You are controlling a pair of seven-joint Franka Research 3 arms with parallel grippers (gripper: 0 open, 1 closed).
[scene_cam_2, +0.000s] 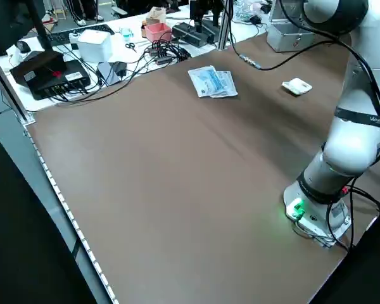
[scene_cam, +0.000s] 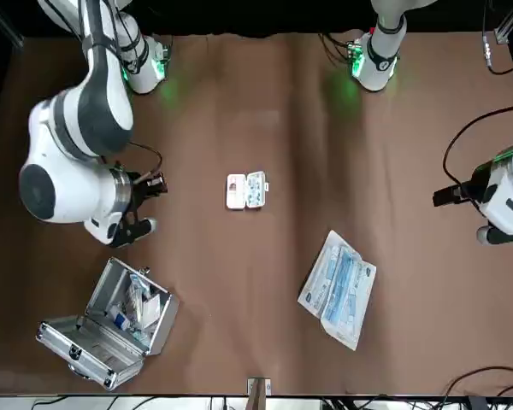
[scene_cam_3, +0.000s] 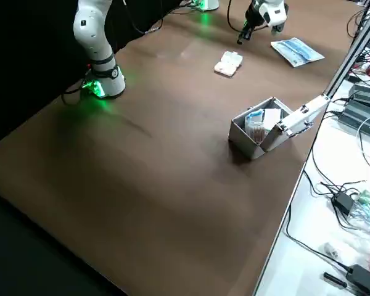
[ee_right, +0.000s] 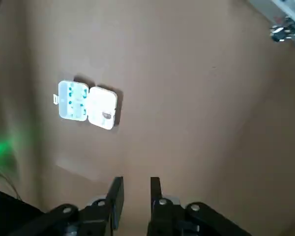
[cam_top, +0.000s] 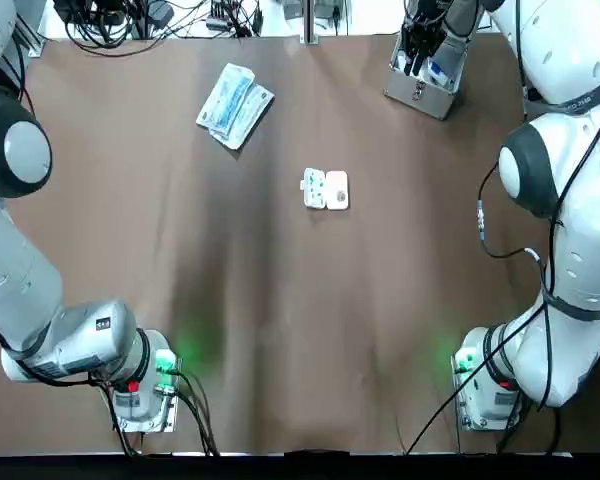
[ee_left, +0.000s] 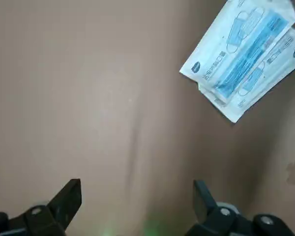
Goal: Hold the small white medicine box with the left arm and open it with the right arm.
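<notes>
from the top, the small white medicine box (cam_top: pixel 326 189) lies at the middle of the table (cam_top: pixel 280 330) with its lid laid flat beside the tray, so i judge the opening done and both my arms drawn back to the sides; nothing touches the box. the flat mask packets (cam_top: pixel 234 105) lie well apart from it toward the far left, and an open metal case (cam_top: pixel 425 80) stands at the far right, neither in the way. from the front, the box shows its two halves side by side, the tray holding small teal pieces, with bare cloth all round. in my left wrist view, my left gripper (ee_left: pixel 136 187) hangs high over bare table near the mask packets, fingers spread wide and holding nothing. in my right wrist view, my right gripper (ee_right: pixel 136 182) hovers well off from the box, fingers drawn near each other with a narrow gap, gripping nothing. if anything is left, i judge it is only to keep clear and not knock the lid.
</notes>
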